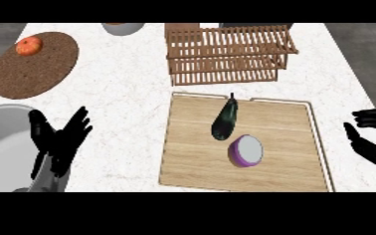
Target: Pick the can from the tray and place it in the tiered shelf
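The white marbled tabletop (125, 99) fills the frame. On it, lower centre-right, lies the wooden tray (279, 154). Its near edge is cut by the lower band. The can (246, 150), purple-walled with a pale top, lies tilted on the tray, just beside the broad end of a dark eggplant (226, 119). The slatted wooden shelf (228, 55) stands at upper centre, apart from the tray. A round brown mat (37, 69) at upper left carries an orange fruit (29, 45). A grey rounded thing (13, 149), cut off at the left edge, is hard to identify, as is a grey vessel (122, 28) clipped at the top. The left hand (62, 142) shows at lower left, fingers straight and spread upward. The right hand (363, 134) is mostly out of frame at the right edge; its fingers look loosely bent and hold nothing.
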Robot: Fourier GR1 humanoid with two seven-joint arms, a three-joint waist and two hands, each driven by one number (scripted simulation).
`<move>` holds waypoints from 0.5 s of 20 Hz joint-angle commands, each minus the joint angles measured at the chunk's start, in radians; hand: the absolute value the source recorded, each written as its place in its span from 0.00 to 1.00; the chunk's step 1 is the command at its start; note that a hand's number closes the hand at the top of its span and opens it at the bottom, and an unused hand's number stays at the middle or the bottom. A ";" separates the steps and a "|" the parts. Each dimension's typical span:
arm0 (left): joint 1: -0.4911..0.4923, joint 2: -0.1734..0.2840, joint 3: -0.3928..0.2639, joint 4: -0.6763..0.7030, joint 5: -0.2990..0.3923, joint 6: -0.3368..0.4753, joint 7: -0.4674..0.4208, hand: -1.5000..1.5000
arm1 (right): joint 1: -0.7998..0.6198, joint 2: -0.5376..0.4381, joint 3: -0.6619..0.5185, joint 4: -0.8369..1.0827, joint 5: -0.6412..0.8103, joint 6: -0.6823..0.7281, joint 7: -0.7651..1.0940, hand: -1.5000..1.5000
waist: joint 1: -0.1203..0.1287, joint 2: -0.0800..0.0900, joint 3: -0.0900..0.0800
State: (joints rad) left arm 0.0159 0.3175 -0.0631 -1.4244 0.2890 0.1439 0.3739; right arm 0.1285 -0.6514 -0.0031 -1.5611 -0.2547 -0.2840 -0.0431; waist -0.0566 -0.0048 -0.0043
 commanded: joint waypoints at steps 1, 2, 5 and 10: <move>-0.007 -0.005 0.026 0.069 -0.002 -0.070 -0.130 0.50 | 0.159 0.042 -0.079 -0.038 -0.056 0.029 -0.084 0.00 | 0.035 0.003 0.004; -0.032 -0.044 0.003 0.012 -0.023 -0.007 -0.054 0.50 | 0.197 0.069 -0.026 -0.154 -0.005 -0.013 -0.042 0.00 | 0.039 0.002 0.004; -0.016 -0.056 0.015 0.016 -0.046 -0.016 -0.090 0.50 | 0.287 0.009 -0.040 -0.227 -0.054 0.135 -0.109 0.00 | 0.035 0.000 0.003; -0.025 -0.053 0.045 0.026 -0.062 -0.047 -0.050 0.50 | 0.429 -0.108 -0.065 -0.482 -0.086 0.231 0.025 0.00 | 0.031 -0.001 0.002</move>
State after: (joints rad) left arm -0.0262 0.2803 -0.0268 -1.4060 0.2475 0.0842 0.4405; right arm 0.4563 -0.6988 -0.0451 -1.8840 -0.3128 -0.1216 -0.0746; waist -0.0282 -0.0045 -0.0022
